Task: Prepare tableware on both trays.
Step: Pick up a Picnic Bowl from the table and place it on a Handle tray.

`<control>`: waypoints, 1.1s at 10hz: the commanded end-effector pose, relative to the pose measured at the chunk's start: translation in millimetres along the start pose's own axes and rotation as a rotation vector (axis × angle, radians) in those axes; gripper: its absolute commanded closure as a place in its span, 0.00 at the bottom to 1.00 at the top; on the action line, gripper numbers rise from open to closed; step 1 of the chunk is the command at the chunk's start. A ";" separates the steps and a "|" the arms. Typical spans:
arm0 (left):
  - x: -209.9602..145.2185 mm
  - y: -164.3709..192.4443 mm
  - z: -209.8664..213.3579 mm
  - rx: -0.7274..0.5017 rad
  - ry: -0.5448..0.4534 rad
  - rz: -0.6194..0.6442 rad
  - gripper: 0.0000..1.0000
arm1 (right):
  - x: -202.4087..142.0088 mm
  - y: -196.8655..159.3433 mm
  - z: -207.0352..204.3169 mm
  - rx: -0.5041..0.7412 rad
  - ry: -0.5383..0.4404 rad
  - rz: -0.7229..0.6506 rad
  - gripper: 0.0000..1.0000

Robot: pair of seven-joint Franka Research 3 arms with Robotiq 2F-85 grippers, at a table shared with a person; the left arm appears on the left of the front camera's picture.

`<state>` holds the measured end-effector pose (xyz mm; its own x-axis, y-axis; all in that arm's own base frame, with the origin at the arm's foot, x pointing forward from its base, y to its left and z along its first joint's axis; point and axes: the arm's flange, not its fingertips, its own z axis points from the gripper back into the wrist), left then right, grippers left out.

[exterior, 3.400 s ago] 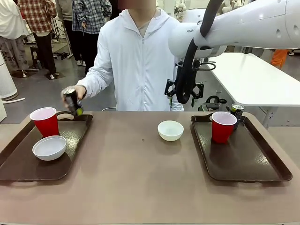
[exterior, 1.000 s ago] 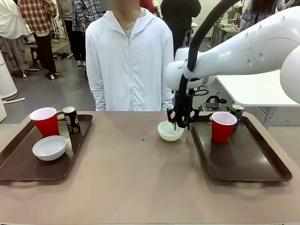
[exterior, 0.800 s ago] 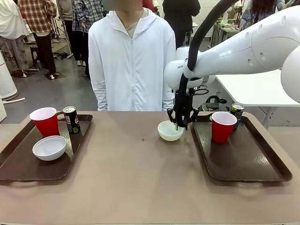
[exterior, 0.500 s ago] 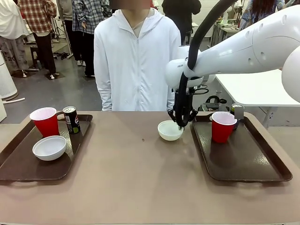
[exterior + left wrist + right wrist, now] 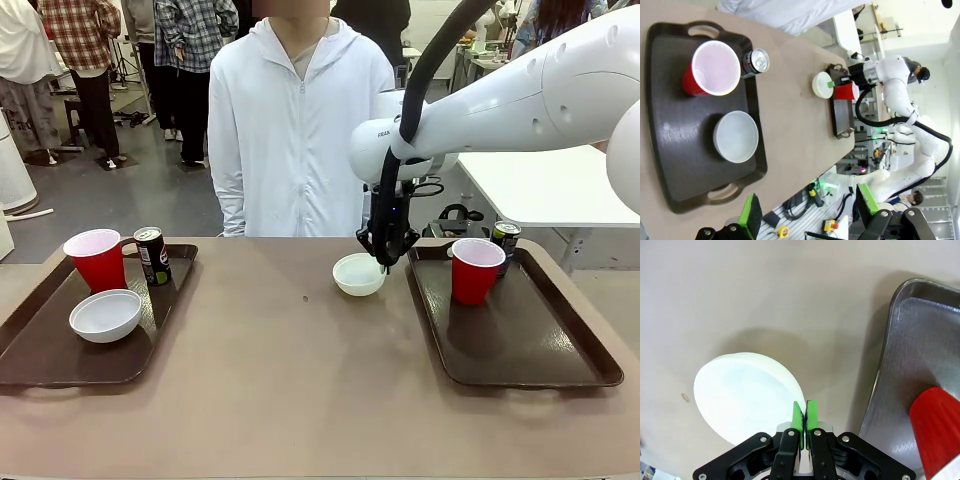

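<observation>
Front: I see my right gripper (image 5: 386, 262) pinching the bowl (image 5: 358, 274) rim, on the table (image 5: 300, 380) left of the right tray (image 5: 520, 345).

Left wrist: left gripper (image 5: 807, 209) gapes, holding nothing, off to the side of the left tray (image 5: 670, 150).

Right wrist: pads (image 5: 798, 417) clamped on the rim.

We see red cups (image 5: 97, 259) (image 5: 474, 270), white bowls (image 5: 105, 315) (image 5: 359, 274), dark brown trays (image 5: 60, 355) (image 5: 520, 345), green pads (image 5: 798, 417), tan tabletop (image 5: 290, 380).
</observation>
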<state>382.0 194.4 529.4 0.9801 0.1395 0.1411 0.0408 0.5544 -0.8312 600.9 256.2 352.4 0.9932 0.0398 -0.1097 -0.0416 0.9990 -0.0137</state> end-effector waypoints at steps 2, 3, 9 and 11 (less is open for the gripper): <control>-0.9 -2.4 1.3 -0.013 -0.003 -0.003 0.00 | -37.1 -4.1 24.2 0.051 0.030 0.092 1.00; -0.9 -2.4 1.3 -0.013 -0.003 -0.003 0.00 | -59.3 -7.0 39.4 0.069 0.027 0.131 1.00; -0.9 -2.4 1.3 -0.013 -0.003 -0.003 0.00 | -187.4 -41.2 78.6 0.095 -0.037 0.142 1.00; -0.9 -2.4 1.3 -0.013 -0.003 -0.003 0.00 | -210.1 -70.6 71.9 0.147 -0.066 0.102 1.00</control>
<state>382.1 194.4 529.2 0.9802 0.1394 0.1405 0.0403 0.5544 -0.8313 415.3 198.2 454.8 0.9872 0.1424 -0.0721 -0.1365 0.9873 0.0814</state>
